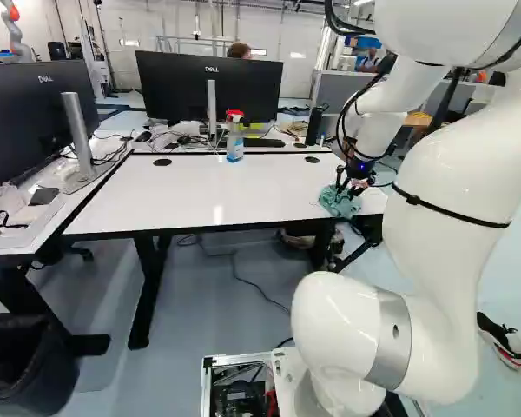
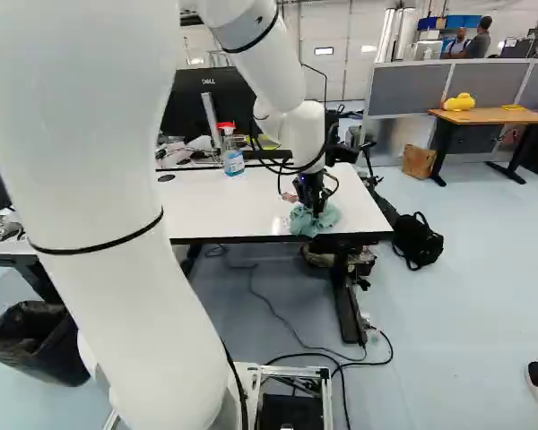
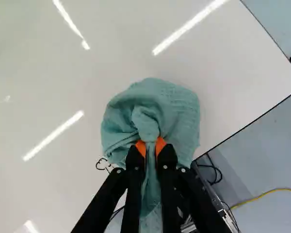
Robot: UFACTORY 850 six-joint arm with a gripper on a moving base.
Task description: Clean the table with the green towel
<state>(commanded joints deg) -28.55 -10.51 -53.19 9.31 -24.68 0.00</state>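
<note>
In the right base view my gripper (image 2: 314,204) reaches down onto the green towel (image 2: 307,222), near the front right part of the white table (image 2: 242,210). The wrist view shows the gripper (image 3: 151,144) shut on a bunched fold of the towel (image 3: 177,109), an orange pad against each side of it. The rest of the cloth lies crumpled on the tabletop ahead of the fingers and to both sides. From the left base view, the towel (image 1: 337,202) appears close to the table's front edge.
A spray bottle (image 1: 234,139) stands near the table's back edge, before a monitor (image 1: 182,87). Another monitor (image 1: 35,122) is on the adjoining desk at the left. A black backpack (image 2: 416,240) lies on the floor beyond the table's right end. Another robot (image 1: 16,35) stands far back.
</note>
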